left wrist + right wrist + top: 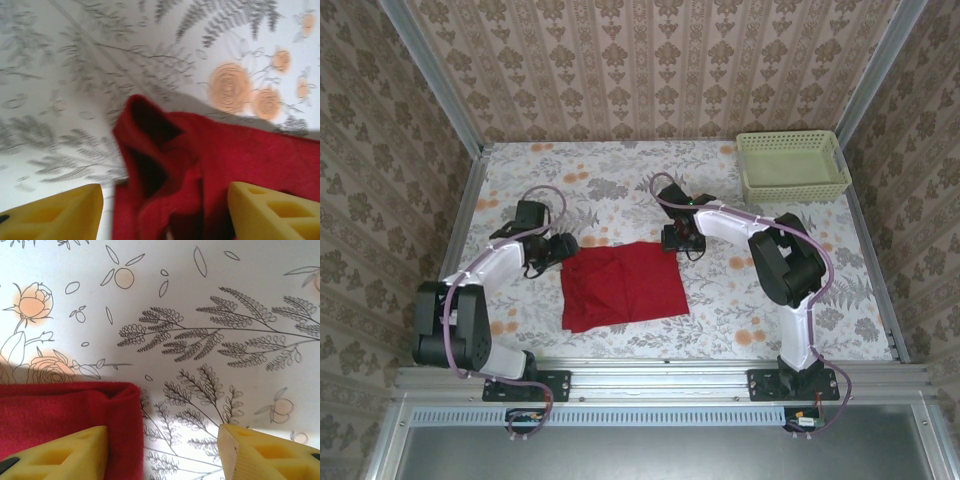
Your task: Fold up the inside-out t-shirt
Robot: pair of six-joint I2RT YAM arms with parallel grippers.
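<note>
Left gripper (pixel 165 200), yellow fingers spread apart, straddles a raised fold of the plain red cloth t-shirt (pixel 620 285), which lies folded roughly square on the floral tablecloth (pixel 740 290). Right gripper (pixel 162 440), likewise spread, sits at its corner.

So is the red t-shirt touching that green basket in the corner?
Apart. The top view shows a wide stretch of bare flowered table between the red t-shirt and the green basket, which sits in the far right corner.
</note>
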